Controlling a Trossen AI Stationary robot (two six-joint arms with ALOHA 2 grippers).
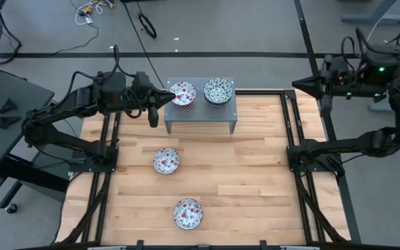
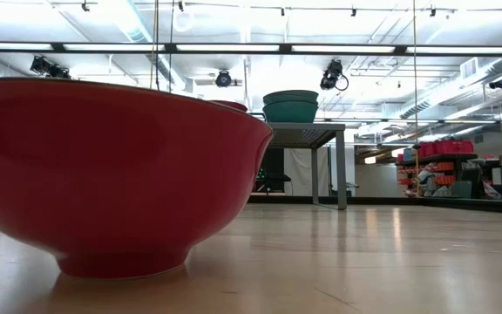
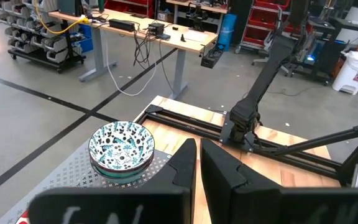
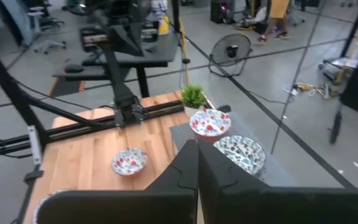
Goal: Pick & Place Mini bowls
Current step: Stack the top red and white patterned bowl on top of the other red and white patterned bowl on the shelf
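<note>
The left gripper (image 1: 170,95) hangs at the far-left part of the surface (image 1: 255,180), its tips well above the reddish-pink bowl (image 1: 183,93) on the grey perforated stand (image 1: 201,111). Its fingers (image 3: 185,163) are nearly closed and appear to grip nothing; in the left wrist view only a thin gap separates them.

The bowl looks already placed, and the left arm has already backed away and holds still. Doing that well means lifting clear of the rim before swinging sideways, so the bowl is not nudged towards the stand's edge.

Two nested green-teal bowls sit beside it on the stand, the top one and the reddish-pink one look empty. Two more reddish-pink bowls wait on the surface: one (image 1: 166,161) in front of the stand, one (image 1: 187,213) near the front edge.

The right gripper (image 1: 298,85) waits off the far-right corner, fingers (image 4: 185,163) fully closed and empty.
</note>
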